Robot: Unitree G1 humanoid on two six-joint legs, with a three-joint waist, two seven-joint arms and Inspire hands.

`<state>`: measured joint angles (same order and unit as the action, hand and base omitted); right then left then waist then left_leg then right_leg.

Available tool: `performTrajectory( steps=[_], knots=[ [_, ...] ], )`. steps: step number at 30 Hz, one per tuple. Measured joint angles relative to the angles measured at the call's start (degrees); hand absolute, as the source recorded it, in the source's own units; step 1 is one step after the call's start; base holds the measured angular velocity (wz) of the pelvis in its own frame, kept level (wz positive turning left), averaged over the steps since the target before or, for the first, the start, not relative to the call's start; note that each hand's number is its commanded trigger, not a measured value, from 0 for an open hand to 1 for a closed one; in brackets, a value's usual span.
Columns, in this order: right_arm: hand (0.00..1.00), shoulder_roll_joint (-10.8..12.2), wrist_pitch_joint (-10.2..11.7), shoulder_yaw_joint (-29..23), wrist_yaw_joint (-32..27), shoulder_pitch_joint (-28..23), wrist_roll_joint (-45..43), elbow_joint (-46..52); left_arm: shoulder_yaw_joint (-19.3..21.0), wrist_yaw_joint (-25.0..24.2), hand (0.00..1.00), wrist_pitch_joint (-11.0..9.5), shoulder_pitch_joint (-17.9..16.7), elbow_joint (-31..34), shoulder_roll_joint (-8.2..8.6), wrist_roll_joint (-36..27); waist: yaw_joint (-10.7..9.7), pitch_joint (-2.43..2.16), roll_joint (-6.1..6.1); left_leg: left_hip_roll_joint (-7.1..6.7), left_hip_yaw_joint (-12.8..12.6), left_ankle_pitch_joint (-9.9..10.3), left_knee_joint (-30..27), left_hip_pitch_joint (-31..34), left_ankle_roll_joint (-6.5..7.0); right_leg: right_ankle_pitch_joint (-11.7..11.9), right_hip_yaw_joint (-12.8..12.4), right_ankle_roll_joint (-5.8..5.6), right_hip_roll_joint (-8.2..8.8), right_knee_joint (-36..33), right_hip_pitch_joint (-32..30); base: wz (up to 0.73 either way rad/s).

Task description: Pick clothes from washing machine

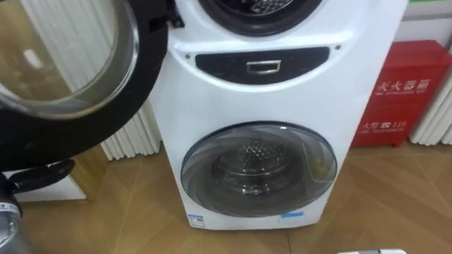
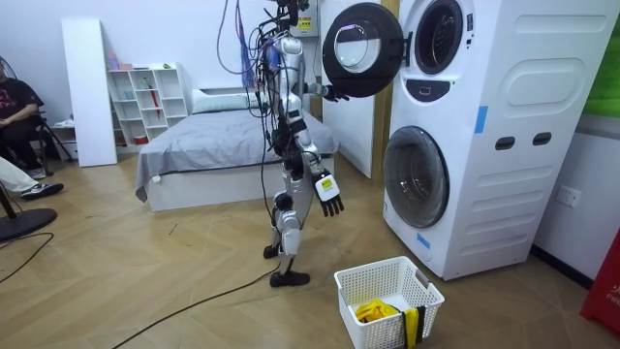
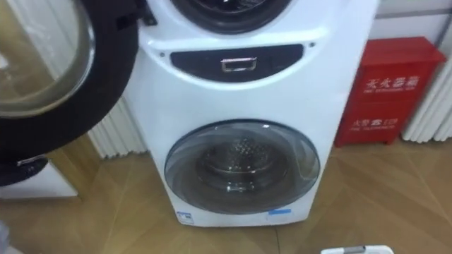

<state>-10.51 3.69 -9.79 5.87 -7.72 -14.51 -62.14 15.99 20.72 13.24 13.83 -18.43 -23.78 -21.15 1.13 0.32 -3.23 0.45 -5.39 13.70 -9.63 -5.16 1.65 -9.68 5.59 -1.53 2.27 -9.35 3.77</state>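
Clothes: a yellow garment (image 2: pixel 373 311) lies in the white basket (image 2: pixel 387 278) on the wood floor (image 2: pixel 145 281), near the stacked washing machine (image 2: pixel 504 145). Whether the upper drum holds any cannot be told.
Upper door (image 1: pixel 70 70): swung open.
Lower door (image 1: pixel 258 169): shut, drum bare.
Left hand (image 2: pixel 336 94): raised at the open door's edge, fingers unreadable.
Right hand (image 2: pixel 329 191): hanging, fingers slack, empty.
Room: red cabinet (image 1: pixel 399 92), bed (image 2: pixel 213 145), white shelf (image 2: pixel 145 97), seated person (image 2: pixel 15 116).
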Motion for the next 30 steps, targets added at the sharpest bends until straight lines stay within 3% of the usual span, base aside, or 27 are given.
performTrajectory(
  steps=[1, 3, 4, 5, 6, 7, 9, 10, 12, 13, 14, 15, 16, 17, 18, 19, 20, 21, 22, 23, 24, 25, 26, 27, 28, 29, 30],
  knots=[
    [0.00, 0.4, 0.0, -2.2, 0.2, -0.4, -1.1, 0.0, -1.4, 0.3, 0.00, 3.3, 0.0, 3.5, 0.00, 2.2, 0.7, 0.10, 0.23, 0.22, 1.1, 0.0, 0.0, 0.1, 0.00, 0.3, -0.1, 0.45, -0.26, 0.1, 0.2, 0.40],
    [0.00, 0.8, 0.0, -4.8, 0.3, -1.0, -1.3, -1.1, -3.3, 0.4, 0.00, 7.3, 0.0, 8.2, -0.03, 5.1, 1.9, 0.23, 0.35, 1.05, 3.1, 0.0, 0.0, 0.4, 0.00, 0.4, 0.4, 0.73, -0.70, -0.8, -0.5, 0.32],
    [0.00, 1.1, 0.0, -6.5, 0.3, -0.7, -1.3, -2.5, -4.5, 0.3, 0.00, 9.4, 0.0, 11.1, -0.47, 6.1, 3.8, 0.52, -0.13, 2.03, 5.3, 0.0, 0.0, 0.6, 0.00, 0.1, -1.0, 2.11, -2.44, 0.1, -2.4, -0.12],
    [0.00, 1.6, -0.1, -8.1, 0.1, -0.7, -1.2, -2.9, -6.0, 0.3, 0.00, 12.8, 0.0, 14.4, -2.29, 6.1, 6.5, 0.79, 0.00, 2.42, 7.1, 0.0, -0.1, 0.8, -0.02, 4.2, -1.0, 4.41, -4.05, 5.3, -5.0, -0.28],
    [0.00, 1.8, -0.1, -9.0, 0.0, -1.0, -1.3, -3.0, -7.5, 0.3, 0.00, 14.5, -0.1, 15.3, -4.06, 6.1, 7.1, 0.96, 0.08, 2.33, 8.1, 0.0, 0.0, 0.6, -0.06, 8.3, -0.7, 3.49, -4.19, 6.5, -6.4, 0.22],
    [0.00, 1.7, -0.2, -10.8, -0.9, -2.2, -1.6, -2.8, -11.7, -0.1, 0.00, 17.5, -0.1, 17.0, -6.91, 6.0, 6.7, 1.30, -0.64, 2.48, 9.0, 0.0, 0.0, -0.3, -0.11, 8.8, 0.6, 3.22, -4.23, 4.5, -5.5, 0.69],
    [0.00, 1.5, -1.6, -11.1, -1.8, -3.3, -2.2, -3.5, -17.2, -1.6, 0.00, 19.6, -0.1, 20.8, -10.35, 6.0, 6.6, 1.66, -1.10, 2.87, 7.1, -0.1, -1.4, 0.2, -0.24, 8.8, -1.3, 3.21, -4.45, 4.3, -4.4, 1.08],
    [0.00, 1.1, -2.1, -11.1, -1.8, -3.4, -2.6, -4.8, -19.3, -1.8, 0.00, 21.5, -0.2, 24.5, -10.96, 6.0, 6.7, 1.66, -1.11, 2.94, 5.3, -0.1, -2.2, 0.9, -0.31, 8.7, -1.9, 3.16, -4.56, 3.9, -4.4, 0.94],
    [0.00, 0.7, -2.8, -11.0, -1.9, -2.7, -3.6, -5.5, -21.4, -2.6, 0.00, 24.1, -0.5, 29.8, -11.45, 6.0, 7.3, 1.84, -1.44, 3.52, 4.5, -0.1, -2.0, 0.8, -0.31, 8.2, -0.9, 3.32, -4.97, 2.3, -5.1, 0.46],
    [0.00, 1.0, -3.2, -9.9, -2.0, -1.5, -3.6, -5.5, -22.2, -3.0, 0.00, 25.7, -1.5, 33.3, -13.77, 5.9, 8.1, 1.77, -1.30, 4.01, 3.3, -0.1, -1.9, 0.5, -0.35, 8.2, -0.9, 5.16, -7.13, 5.3, -6.5, 0.00],
    [0.00, 1.3, -3.3, -9.5, -2.0, -1.3, -3.3, -5.4, -22.9, -3.3, 0.00, 26.8, -1.5, 34.7, -15.38, 5.8, 9.0, 1.64, -0.61, 3.90, 2.2, -0.1, -2.2, 0.4, -0.36, 10.4, -0.8, 6.82, -8.67, 7.2, -7.9, -0.10],
    [0.00, 1.5, -3.4, -9.6, -2.2, -1.8, -2.4, -5.3, -25.1, -4.5, 0.00, 28.6, -1.5, 36.3, -18.55, 5.0, 9.6, 1.69, 0.78, 2.07, 0.5, 0.0, -4.3, -0.5, -0.52, 17.0, 0.1, 8.69, -9.51, 8.3, -9.7, 0.18],
    [0.00, 0.6, -3.9, -8.5, -3.1, -3.0, -1.1, -5.2, -29.5, -5.5, 0.00, 29.1, -1.6, 36.3, -18.56, 5.0, 9.7, 1.59, 0.06, 0.68, 1.0, -0.2, -9.8, -0.2, -1.12, 15.5, -1.2, 8.69, -7.16, 6.1, -7.3, 0.55],
    [0.00, -0.1, -4.3, -6.9, -3.8, -2.8, 0.3, -5.2, -31.8, -6.1, 0.00, 29.1, -1.6, 36.4, -17.79, 5.2, 9.2, 1.75, 0.03, -0.07, 3.3, 0.5, -11.8, 1.7, -1.44, 15.5, -6.8, 8.14, -5.47, 6.1, -6.6, 1.44],
    [0.00, -0.2, -4.6, -4.9, -4.9, -3.6, 2.8, -5.4, -36.2, -6.9, 0.00, 28.9, 1.0, 37.6, -15.01, 5.6, 9.2, 2.03, 1.14, -2.70, 8.9, 1.0, -6.6, 5.2, 0.11, 15.7, -11.3, 5.20, -2.11, 5.2, -7.6, 1.47],
    [0.00, 0.3, -4.7, -4.3, -5.0, -4.0, 3.3, -5.5, -40.6, -7.6, 0.00, 28.8, 4.7, 42.0, -10.12, 7.2, 13.8, 2.50, 0.25, -1.87, 11.0, -4.5, 3.9, 6.7, 0.07, 16.7, -12.7, 3.08, -2.24, 2.4, -12.0, 1.13],
    [0.00, 0.3, -5.0, -3.6, -4.9, -3.5, 3.3, -6.1, -41.7, -7.7, 0.00, 28.7, 4.3, 45.7, -8.73, 8.7, 15.8, 2.65, -0.41, 0.43, 8.7, -8.9, 3.4, 7.6, 0.50, 16.4, -12.5, 1.67, -3.74, 1.8, -12.9, 0.12],
    [0.00, 0.2, -5.8, -0.3, -5.0, -1.1, 3.0, -7.5, -45.1, -7.6, 0.00, 28.8, 2.3, 49.9, -7.88, 11.8, 16.2, 2.43, -0.13, 0.49, -1.7, -6.3, 1.3, 7.7, 2.74, 14.5, -11.8, 0.32, -3.32, 1.4, -12.2, 0.17],
    [0.00, 0.0, -6.5, 2.4, -6.1, -1.3, 3.0, -6.8, -48.6, -7.4, 0.00, 28.8, 2.4, 49.9, -5.67, 12.3, 15.7, 2.53, -0.33, -0.48, -10.0, -6.2, 0.2, 6.4, 2.74, 14.5, -10.5, 0.96, -2.93, 1.0, -11.0, 0.27],
    [0.00, -0.3, -7.0, 3.4, -6.5, -1.6, 3.7, -6.6, -50.0, -7.3, 0.00, 29.2, 2.3, 49.8, -4.32, 12.3, 16.1, 2.57, -0.59, -0.79, -14.3, -5.7, -0.6, 5.2, 1.84, 15.1, -9.8, 1.80, -3.60, 0.5, -11.0, 0.27],
    [0.00, 0.3, -8.7, 6.3, -7.3, -1.3, 7.5, -6.4, -52.4, -7.6, 0.00, 29.5, 1.4, 49.1, -1.44, 12.4, 18.7, 3.01, 0.22, -1.35, -21.6, -4.3, -8.5, 5.5, -1.70, 14.8, -9.5, 2.07, -4.01, -0.8, -10.9, -0.72],
    [0.00, 0.6, -10.5, 6.8, -8.3, -2.2, 11.2, -6.8, -54.1, -9.1, 0.00, 29.3, -0.2, 47.7, 3.75, 12.6, 23.4, 4.28, 5.56, -5.03, -12.0, -5.1, -20.8, 10.7, -7.04, 10.2, -15.2, 0.73, 2.16, -5.8, -13.1, -0.87],
    [0.00, 0.7, -11.0, 7.5, -8.2, -1.8, 12.8, -6.7, -54.6, -9.3, 0.00, 28.4, -2.2, 48.0, 5.69, 13.0, 22.7, 2.94, 5.35, -4.88, -3.0, -3.2, -22.2, 13.2, -5.78, 9.6, -19.0, -0.47, 1.85, -6.9, -14.5, -0.42],
    [0.00, -2.0, -10.9, 10.2, -8.3, -1.0, 14.8, -4.9, -55.1, -9.9, 0.00, 26.4, -2.8, 48.7, 7.44, 13.1, 18.5, 1.37, 1.23, 2.12, 4.9, 3.2, -16.5, 13.5, -4.63, 7.1, -16.6, -1.85, -1.52, -14.0, -17.0, 0.26],
    [0.00, -3.0, -11.6, 11.5, -8.1, -0.4, 15.6, -3.4, -55.0, -10.8, 0.00, 24.6, -3.6, 48.4, 7.99, 13.4, 15.4, 1.45, 2.32, 3.55, -4.2, 3.4, -15.7, 12.9, 0.68, 2.3, -14.5, -0.97, -0.43, -23.1, -20.6, 0.51],
    [0.00, -3.0, -12.2, 12.0, -8.0, -0.4, 15.2, -2.2, -55.1, -10.8, 0.00, 24.6, -4.2, 48.1, 8.23, 13.2, 13.3, 1.40, 2.14, 3.94, -6.9, 2.9, -14.3, 11.2, 0.80, 0.9, -12.5, -0.76, 0.10, -24.5, -20.2, 0.27],
    [0.00, -2.8, -12.6, 13.7, -8.1, -1.4, 14.2, -1.7, -55.7, -11.2, 0.00, 24.6, -5.0, 47.6, 8.24, 12.7, 11.2, 0.91, 2.41, 3.36, -12.0, 1.3, -9.4, 7.4, 1.14, 0.6, -8.8, -0.55, 0.71, -23.5, -18.2, 0.14]
  ],
)
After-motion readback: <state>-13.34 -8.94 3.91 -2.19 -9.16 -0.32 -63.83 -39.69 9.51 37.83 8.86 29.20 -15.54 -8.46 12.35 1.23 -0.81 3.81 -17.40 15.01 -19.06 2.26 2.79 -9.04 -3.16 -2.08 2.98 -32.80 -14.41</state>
